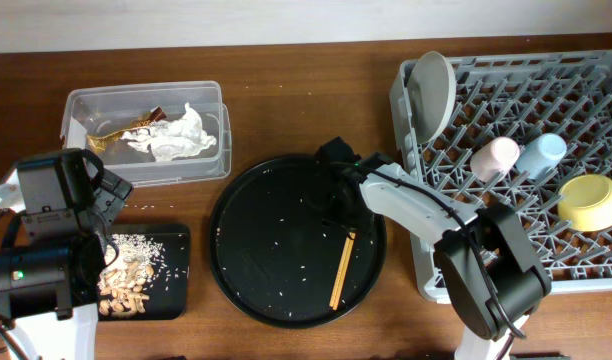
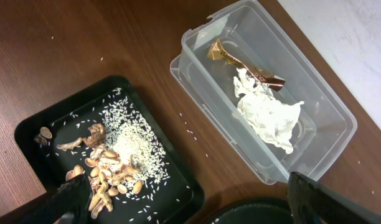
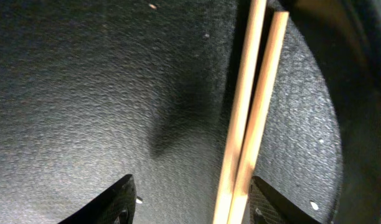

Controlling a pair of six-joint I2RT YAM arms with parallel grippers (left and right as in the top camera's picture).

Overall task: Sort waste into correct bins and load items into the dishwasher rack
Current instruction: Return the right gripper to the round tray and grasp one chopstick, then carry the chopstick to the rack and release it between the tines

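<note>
Though the overhead view places the chopsticks on the round black tray, only the wrist view shows the right gripper spread astride them, unpinched; the left gripper, beside that tray, gapes wide over the rice-strewn shallow black tray

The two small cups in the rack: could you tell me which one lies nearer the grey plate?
The pink cup; it lies between the grey plate and the light blue cup.
</note>
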